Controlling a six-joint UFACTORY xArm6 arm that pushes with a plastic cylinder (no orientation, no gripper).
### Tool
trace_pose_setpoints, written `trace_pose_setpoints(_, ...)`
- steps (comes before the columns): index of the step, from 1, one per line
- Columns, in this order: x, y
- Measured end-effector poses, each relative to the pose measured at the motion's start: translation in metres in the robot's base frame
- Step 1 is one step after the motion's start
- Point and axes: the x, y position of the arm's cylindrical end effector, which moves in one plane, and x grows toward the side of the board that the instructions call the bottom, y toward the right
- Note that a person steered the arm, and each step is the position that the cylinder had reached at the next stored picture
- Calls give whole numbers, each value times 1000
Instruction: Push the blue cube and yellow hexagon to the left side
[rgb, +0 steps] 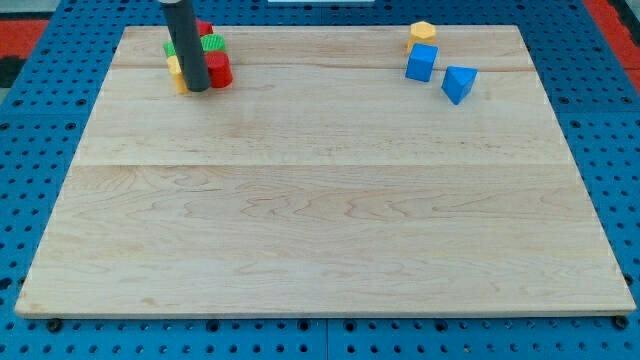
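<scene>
Camera view: wooden board on a blue pegboard surface. Yellow hexagon near the view's top right, blue cube touching it just below, blue wedge-shaped block just to the cube's right and slightly lower. Far across at the view's top left, a tight cluster: red block, green block, yellow block, partly hidden behind the dark rod. My tip down at that cluster, just left of the red block, well apart from cube and hexagon. No fingers on this rod, so nothing apart or clamped.
</scene>
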Motion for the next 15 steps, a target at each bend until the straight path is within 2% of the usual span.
trace_pose_setpoints(2, 0, 1)
trace_pose_setpoints(4, 5, 123)
trace_pose_setpoints(5, 34, 172)
trace_pose_setpoints(6, 73, 257)
trace_pose_setpoints(7, 85, 373)
trace_pose_setpoints(8, 69, 463)
trace_pose_setpoints(9, 39, 463)
trace_pose_setpoints(11, -23, 389)
trace_pose_setpoints(13, -32, 266)
trace_pose_setpoints(14, -36, 241)
trace_pose_setpoints(15, -39, 304)
